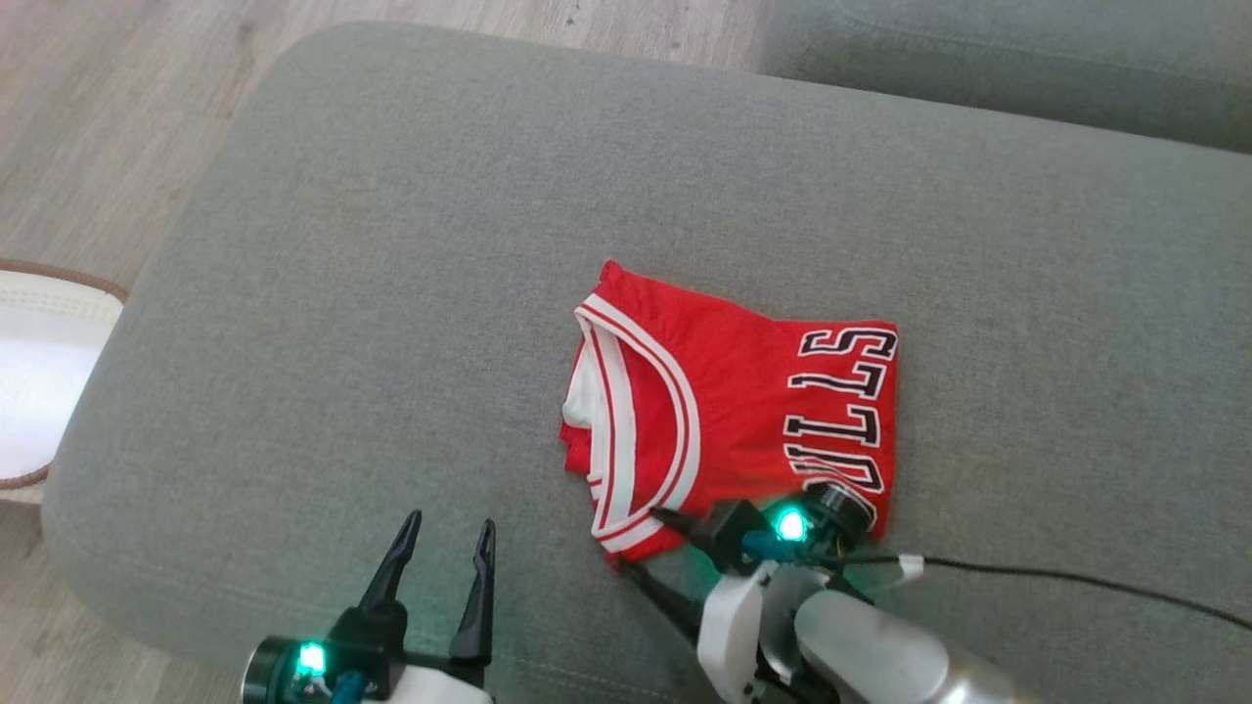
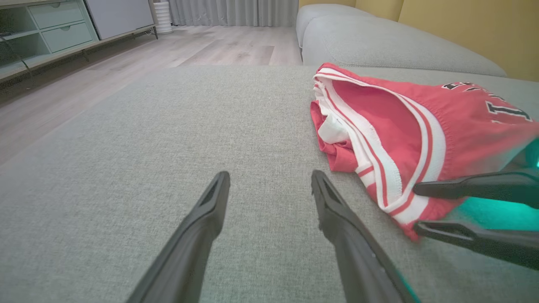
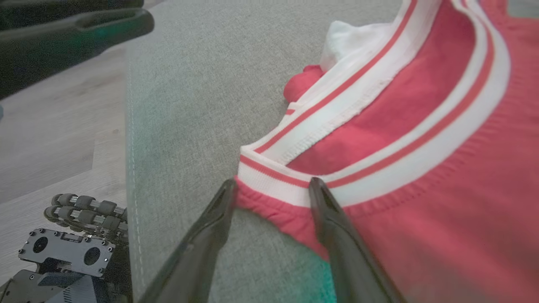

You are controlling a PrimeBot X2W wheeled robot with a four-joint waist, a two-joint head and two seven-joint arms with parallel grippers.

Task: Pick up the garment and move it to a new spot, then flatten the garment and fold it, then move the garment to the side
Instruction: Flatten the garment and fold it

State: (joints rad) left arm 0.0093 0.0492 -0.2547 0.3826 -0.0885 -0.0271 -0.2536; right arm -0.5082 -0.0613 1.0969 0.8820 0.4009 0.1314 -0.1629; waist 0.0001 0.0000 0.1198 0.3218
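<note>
The garment (image 1: 734, 411) is a red jersey with white, red-striped trim and black lettering, lying folded on the grey sofa cushion (image 1: 391, 244). My right gripper (image 1: 638, 539) is at its near left corner. In the right wrist view the gripper (image 3: 273, 183) is open, its fingers straddling the striped corner of the garment (image 3: 421, 147), one finger on the fabric and one on the cushion. My left gripper (image 1: 451, 519) stands open and empty to the left, apart from the cloth. In the left wrist view the left gripper (image 2: 270, 173) points over bare cushion, with the garment (image 2: 404, 126) and right gripper (image 2: 416, 208) at the right.
A second grey cushion (image 1: 978, 59) lies at the back right. Wooden floor (image 1: 98, 98) runs along the left, with a white, brown-rimmed object (image 1: 39, 381) at the left edge. A black cable (image 1: 1076, 577) trails right from my right wrist. A cabinet (image 2: 42, 29) stands across the room.
</note>
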